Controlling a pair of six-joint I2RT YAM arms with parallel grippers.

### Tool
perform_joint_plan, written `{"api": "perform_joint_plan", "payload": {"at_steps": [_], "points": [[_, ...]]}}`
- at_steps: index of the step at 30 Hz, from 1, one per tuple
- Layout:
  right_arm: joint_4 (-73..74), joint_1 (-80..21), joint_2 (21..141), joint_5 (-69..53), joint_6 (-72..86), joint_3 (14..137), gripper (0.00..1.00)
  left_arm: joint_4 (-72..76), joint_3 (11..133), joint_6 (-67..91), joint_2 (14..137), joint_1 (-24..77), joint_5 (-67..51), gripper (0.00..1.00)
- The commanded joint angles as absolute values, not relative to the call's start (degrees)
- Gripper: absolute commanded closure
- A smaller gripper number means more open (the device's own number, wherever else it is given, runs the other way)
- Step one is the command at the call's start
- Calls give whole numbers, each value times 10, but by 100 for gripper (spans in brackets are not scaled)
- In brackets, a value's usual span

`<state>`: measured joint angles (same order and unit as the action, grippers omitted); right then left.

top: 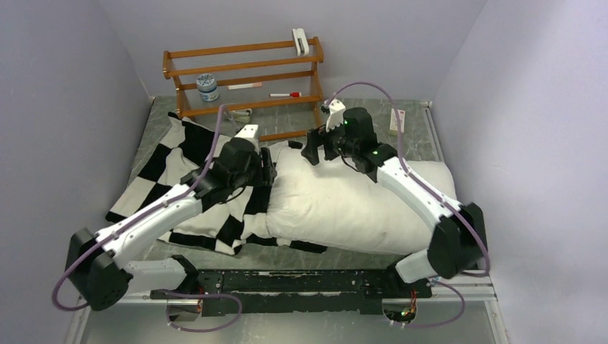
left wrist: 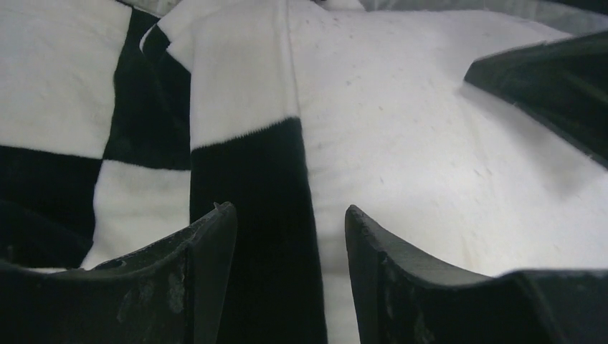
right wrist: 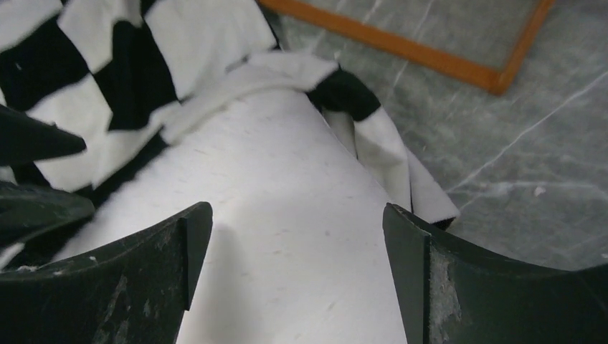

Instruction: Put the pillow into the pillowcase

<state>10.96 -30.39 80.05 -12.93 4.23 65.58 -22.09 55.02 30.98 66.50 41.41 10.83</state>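
Above the pillow (right wrist: 287, 179), I am holding 2 pincers apart: left gripper (left wrist: 290, 213) at the pillowcase (left wrist: 251, 251) edge, right gripper (right wrist: 297, 211) past it.

One pillow (top: 344, 204) lay across the centre of the top view, with one checkered pillowcase (top: 161, 168) spread at its left. Two robot arms came in from the bottom edge: one left arm (top: 154, 215) and one right arm (top: 412, 188). One wooden rack (top: 236, 49) stood at upper centre, carrying one small jar (top: 208, 87), one red marker (top: 285, 94), one pale pen (top: 245, 86) and one white clip-like piece (top: 300, 41).
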Motion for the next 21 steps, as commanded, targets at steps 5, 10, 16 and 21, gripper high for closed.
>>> {"api": "perform_joint_plan", "payload": {"at_steps": [5,10,16,21], "points": [[145,-276,901,-304,-18,642,18,-111,603,271,822,395,133,46],[49,-292,865,-318,45,555,57,-117,663,242,861,397,59,83],[-97,-300,835,-270,137,467,100,-125,728,236,850,428,-25,95],[-162,-301,841,-230,193,448,100,-104,742,259,849,445,-114,95]]}}
